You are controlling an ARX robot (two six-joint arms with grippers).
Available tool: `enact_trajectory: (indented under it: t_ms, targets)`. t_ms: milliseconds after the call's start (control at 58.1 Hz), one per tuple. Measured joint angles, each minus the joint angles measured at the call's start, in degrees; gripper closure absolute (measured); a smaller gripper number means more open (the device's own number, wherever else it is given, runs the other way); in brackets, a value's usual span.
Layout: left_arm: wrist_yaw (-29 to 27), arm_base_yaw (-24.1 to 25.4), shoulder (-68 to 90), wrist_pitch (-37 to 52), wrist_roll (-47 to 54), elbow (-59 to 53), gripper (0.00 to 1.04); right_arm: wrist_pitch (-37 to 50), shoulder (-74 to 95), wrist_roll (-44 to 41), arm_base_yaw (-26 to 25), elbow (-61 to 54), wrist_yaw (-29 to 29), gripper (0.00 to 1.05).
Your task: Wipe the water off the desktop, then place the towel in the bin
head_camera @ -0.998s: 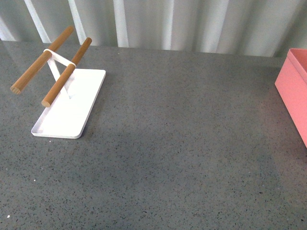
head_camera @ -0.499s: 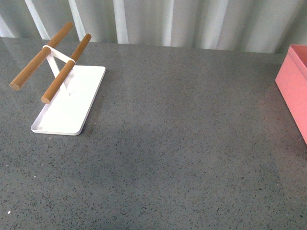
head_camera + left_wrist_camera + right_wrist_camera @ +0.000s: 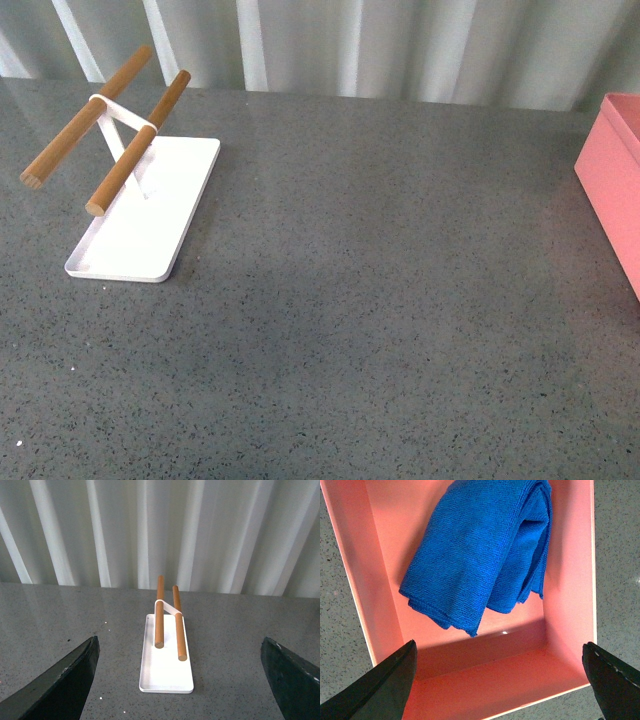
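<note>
Blue microfibre, thick and soft: the towel lies inside the bin, seen from the right wrist cam looking straight down into it. It's folded over on itself, layered edges showing at one corner, draped from the bin floor up against one pink wall. It fills a good part of the box but leaves bare pink floor on the near side.

The right gripper hangs above the bin w/ both dark fingers spread wide to the frame edges, nothing btwn them, so it's open and empty. The left gripper is likewise spread wide and holds nothing; it faces the white tray w/ its two wooden rods.

From the front cam, vs two seconds ago: view shifted a touch, the tray sits slightly higher in frame, then no change over the last sec. Neither arm shows there. The tabletop looks dry and even, no puddle or wet sheen I can make out, though fine speckle could hide a thin film. The bin's corner pokes in at the right edge.

My read: wiping's done, towel's dropped in, task is basically finished. Only thing left would be pulling the right arm back clear of the bin.
</note>
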Motion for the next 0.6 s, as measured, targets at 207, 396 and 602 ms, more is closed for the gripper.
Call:
enact_trajectory:
  t_ms: [207,396,602]
  targets:
    - [0.0,0.0,0.0,0.0,0.0,0.0,0.07,25.7,-5.8,1.6,-0.8,-14.0,-17.0,0.20]
    - [0.0,0.0,0.0,0.0,0.0,0.0,0.07,80.6,-16.6,2.2,1.4,-44.8,-25.4,0.50]
    - [0.0,0.0,0.0,0.0,0.0,0.0,0.07,101.8,-26.5,2.1,4.3,-58.9,-23.4,0.84]
